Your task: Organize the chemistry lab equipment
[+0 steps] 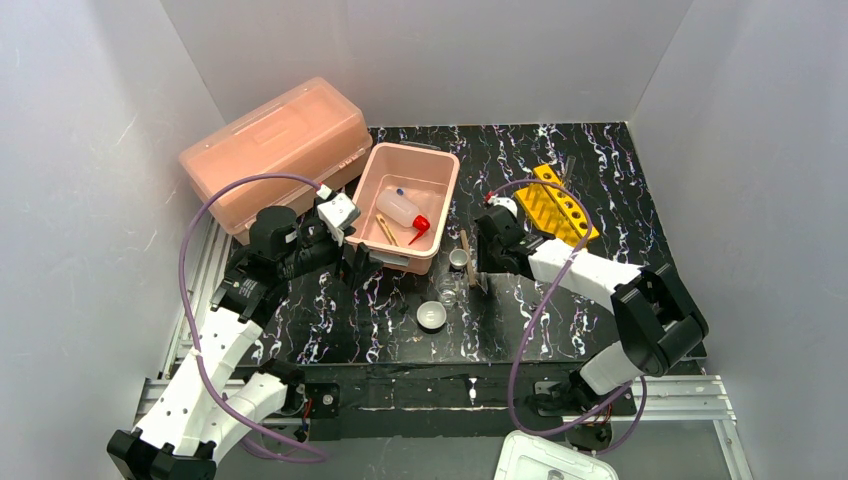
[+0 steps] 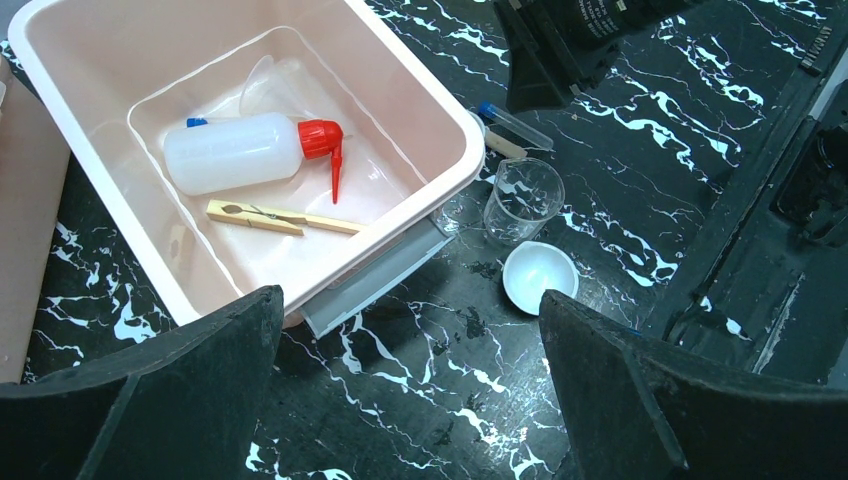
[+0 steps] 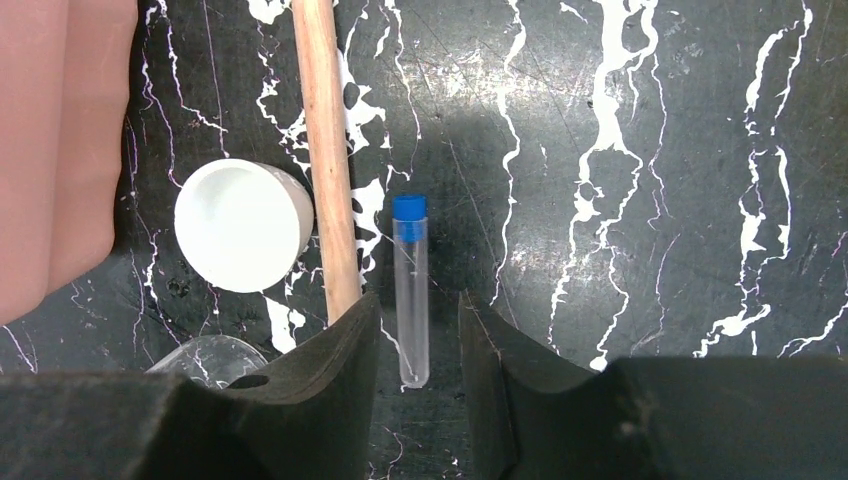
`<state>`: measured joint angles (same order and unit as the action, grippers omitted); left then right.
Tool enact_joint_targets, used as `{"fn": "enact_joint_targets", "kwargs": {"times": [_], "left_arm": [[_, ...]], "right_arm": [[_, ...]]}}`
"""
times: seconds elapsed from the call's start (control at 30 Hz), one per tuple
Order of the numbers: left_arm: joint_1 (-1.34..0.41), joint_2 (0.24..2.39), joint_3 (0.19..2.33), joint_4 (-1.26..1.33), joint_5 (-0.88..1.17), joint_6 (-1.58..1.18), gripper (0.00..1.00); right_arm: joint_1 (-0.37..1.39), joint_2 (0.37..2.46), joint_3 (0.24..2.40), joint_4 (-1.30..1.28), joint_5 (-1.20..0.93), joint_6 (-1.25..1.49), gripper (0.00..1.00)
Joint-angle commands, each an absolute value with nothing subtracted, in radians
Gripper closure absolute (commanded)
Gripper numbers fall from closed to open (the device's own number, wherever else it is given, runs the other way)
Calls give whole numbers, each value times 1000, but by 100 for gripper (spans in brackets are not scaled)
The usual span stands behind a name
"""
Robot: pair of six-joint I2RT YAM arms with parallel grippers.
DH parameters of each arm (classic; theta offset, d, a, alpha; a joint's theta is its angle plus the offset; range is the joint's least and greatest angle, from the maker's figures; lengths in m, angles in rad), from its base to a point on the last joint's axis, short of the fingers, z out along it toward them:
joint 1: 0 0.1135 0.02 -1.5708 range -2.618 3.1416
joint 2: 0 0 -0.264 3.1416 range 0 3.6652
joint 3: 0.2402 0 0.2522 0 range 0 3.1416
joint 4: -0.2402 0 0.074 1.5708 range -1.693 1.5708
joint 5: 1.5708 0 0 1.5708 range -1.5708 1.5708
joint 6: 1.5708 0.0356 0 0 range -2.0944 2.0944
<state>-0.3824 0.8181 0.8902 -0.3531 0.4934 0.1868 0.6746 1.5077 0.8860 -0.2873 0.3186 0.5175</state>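
My right gripper is open and low over the table, its fingers either side of the lower end of a thin clear tube with a blue cap, not touching it. A wooden stick, a small white cup and a clear beaker lie to its left. My left gripper is open and empty by the pink tub's near corner. In the tub lie the white squeeze bottle with red spout, a clear funnel and a wooden peg. A white dish and the beaker stand beside it.
The pink tub sits mid-table, with the large pink lidded box behind it to the left. The yellow holed rack lies at the back right. White walls close in the table on three sides.
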Motion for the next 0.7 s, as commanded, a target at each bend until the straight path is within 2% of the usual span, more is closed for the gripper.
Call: {"fn": "enact_joint_targets", "kwargs": {"times": [0.0,0.3,0.67], "left_arm": [[-379,812,908,-361,501,186,1],[-379,805,905,-366,494,190,1],[-379,805,910,-362,489,190,1]], "right_arm": [[681,1530,907,-270,315,522,57],[680,1593,899,-296,411,516,59],[681,1598,866,-265,380,530,61]]}}
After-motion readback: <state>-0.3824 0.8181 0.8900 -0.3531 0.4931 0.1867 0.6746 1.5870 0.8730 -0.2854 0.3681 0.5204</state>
